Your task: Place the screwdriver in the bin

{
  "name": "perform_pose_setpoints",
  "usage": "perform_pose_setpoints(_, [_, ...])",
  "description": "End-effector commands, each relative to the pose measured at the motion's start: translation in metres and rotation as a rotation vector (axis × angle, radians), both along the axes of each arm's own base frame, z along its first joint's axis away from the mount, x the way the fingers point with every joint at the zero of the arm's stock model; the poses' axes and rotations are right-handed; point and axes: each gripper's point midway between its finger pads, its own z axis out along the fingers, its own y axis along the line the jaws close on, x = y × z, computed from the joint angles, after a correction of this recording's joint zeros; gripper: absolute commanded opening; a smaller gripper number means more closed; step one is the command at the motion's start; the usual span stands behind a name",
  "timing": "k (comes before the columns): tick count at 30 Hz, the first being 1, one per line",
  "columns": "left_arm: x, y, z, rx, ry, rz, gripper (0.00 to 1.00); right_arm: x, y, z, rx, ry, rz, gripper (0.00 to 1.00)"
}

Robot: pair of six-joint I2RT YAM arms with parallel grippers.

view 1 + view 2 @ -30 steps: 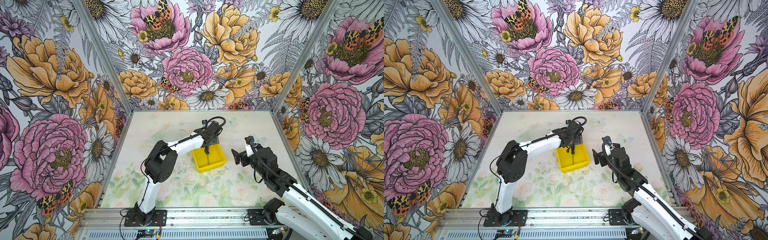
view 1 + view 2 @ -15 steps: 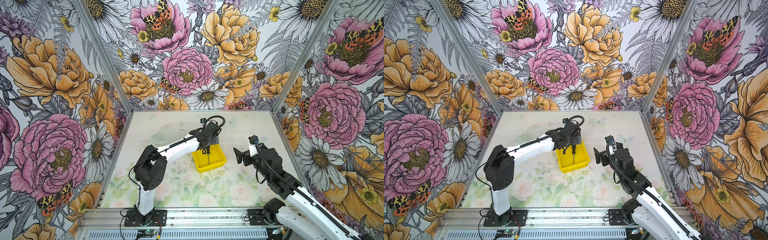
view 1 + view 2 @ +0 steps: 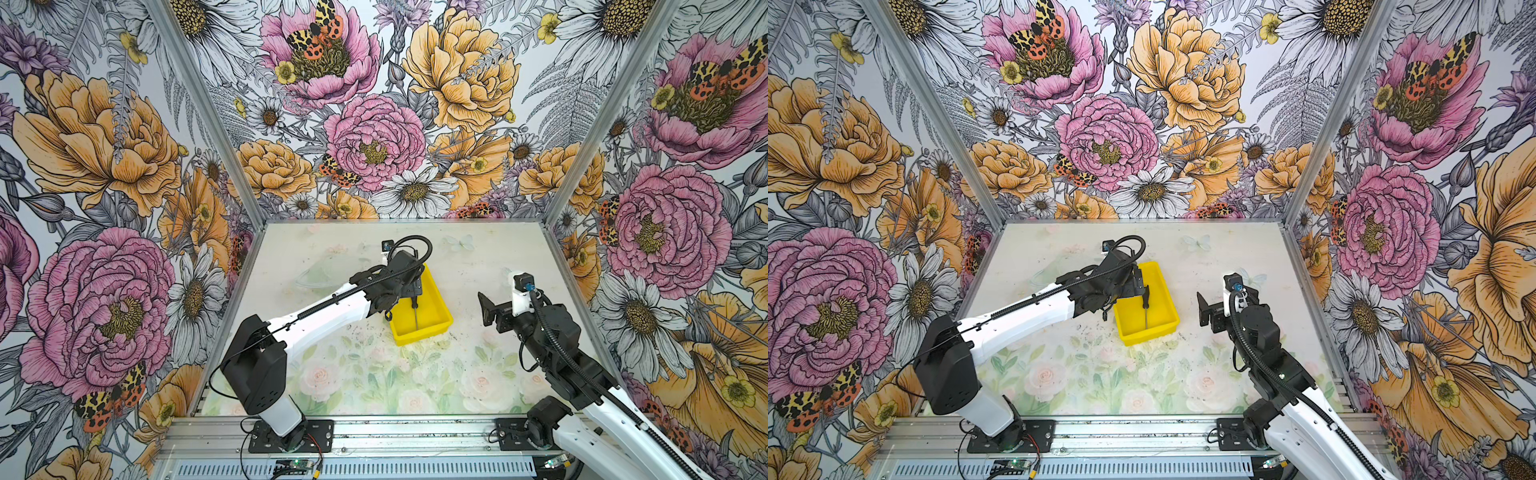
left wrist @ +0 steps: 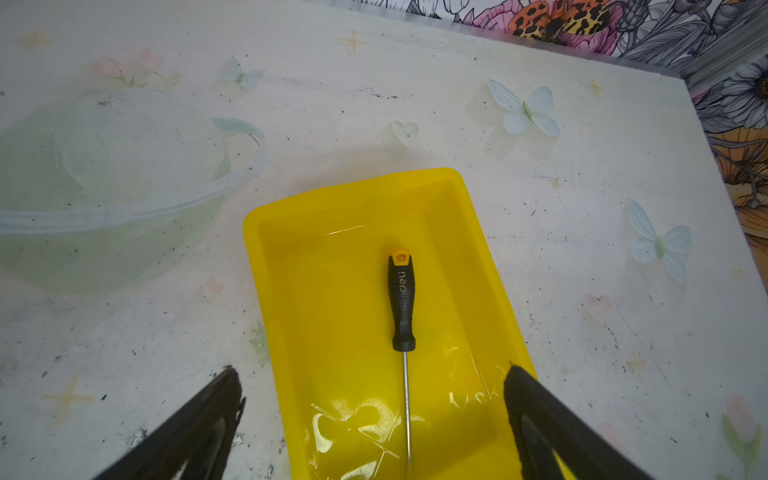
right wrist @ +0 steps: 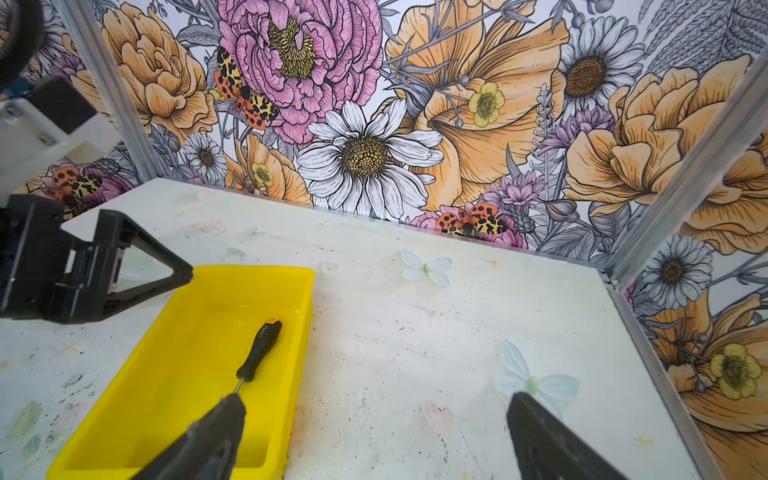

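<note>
Both pairs of jaws stand apart, empty; screwdriver (image 4: pixel 401 303) lies flat inside bin (image 4: pixel 324 299)

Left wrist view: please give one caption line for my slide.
The screwdriver lies flat in the yellow bin, free of the open left gripper above it.

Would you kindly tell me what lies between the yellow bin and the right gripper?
Nothing but bare tabletop separates the bin from the right gripper, as both top views show.

The bin (image 4: pixel 268 291) is running off the left wrist view's edge; one finger (image 5: pixel 216 428) of the right gripper (image 5: pixel 374 401) is covering the screwdriver (image 5: pixel 259 351) shaft.
</note>
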Motion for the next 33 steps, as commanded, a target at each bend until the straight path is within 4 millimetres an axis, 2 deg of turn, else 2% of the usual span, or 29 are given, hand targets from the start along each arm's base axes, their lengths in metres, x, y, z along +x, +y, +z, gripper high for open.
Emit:
perform_pose_setpoints(1, [-0.013, 0.024, 0.007, 0.01, -0.036, 0.052, 0.99, 0.001, -0.01, -0.004, 0.009, 0.005, -0.056, 0.99])
perform_pose_setpoints(7, [-0.034, 0.068, 0.02, 0.028, -0.092, 0.109, 0.99, 0.007, -0.013, -0.015, -0.009, 0.034, -0.084, 1.0])
perform_pose_setpoints(13, [-0.049, 0.116, 0.027, 0.022, -0.159, 0.2, 0.99, 0.012, -0.023, -0.025, -0.014, 0.037, -0.152, 0.99])
perform_pose_setpoints(19, [-0.049, 0.171, 0.025, 0.027, -0.182, 0.298, 0.99, 0.019, -0.031, -0.042, -0.011, 0.062, -0.213, 0.99])
perform_pose_setpoints(23, [-0.04, 0.201, 0.012, -0.03, -0.172, 0.346, 0.99, 0.031, -0.04, -0.062, -0.043, 0.113, -0.269, 0.99])
perform_pose_setpoints(27, [-0.03, 0.221, 0.01, -0.04, -0.208, 0.353, 0.99, 0.047, -0.05, -0.077, -0.023, 0.142, -0.315, 1.0])
perform_pose_setpoints(33, [-0.012, 0.222, 0.011, 0.13, -0.29, 0.189, 0.99, 0.074, -0.073, -0.09, 0.038, 0.17, -0.416, 1.0])
